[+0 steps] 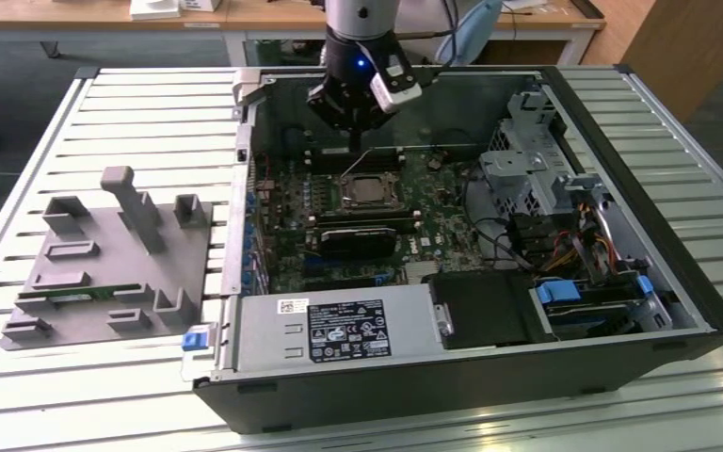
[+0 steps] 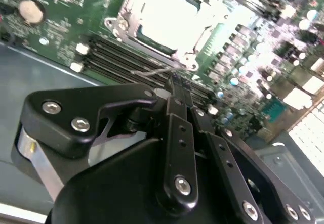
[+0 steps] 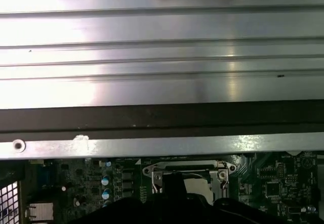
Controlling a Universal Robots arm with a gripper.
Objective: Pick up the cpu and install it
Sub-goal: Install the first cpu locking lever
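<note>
1. Slatted metal desk [image 1: 148, 113] is carrying an open computer case [image 1: 462, 386] lying on its side, with wooden furniture standing behind it.
2. The cpu [image 1: 368, 191] is lying flat in its socket on the motherboard [image 1: 286, 235], its silvery top plate glaring bright in the second wrist view [image 2: 169, 11].
3. The metal socket frame [image 2: 121, 24] is sitting around the chip, and a thin wire lever [image 2: 152, 72] is lying just beside the frame, close to the fingertips; whether it is being touched cannot be told.
4. The pincer [image 2: 179, 85] is hanging over the board just beside the socket, its two fingers pressed together with nothing showing between them. In the exterior view it [image 1: 357, 146] is pointing down near the socket's far edge.
5. Judging from this, picking up and placing the chip is looking done; whether the socket is fully latched is not showing.
6. Farther out, toward the exterior view's left, a grey moulded fixture [image 1: 110, 264] is resting on the desk, holding a green memory stick [image 1: 79, 295].
</note>
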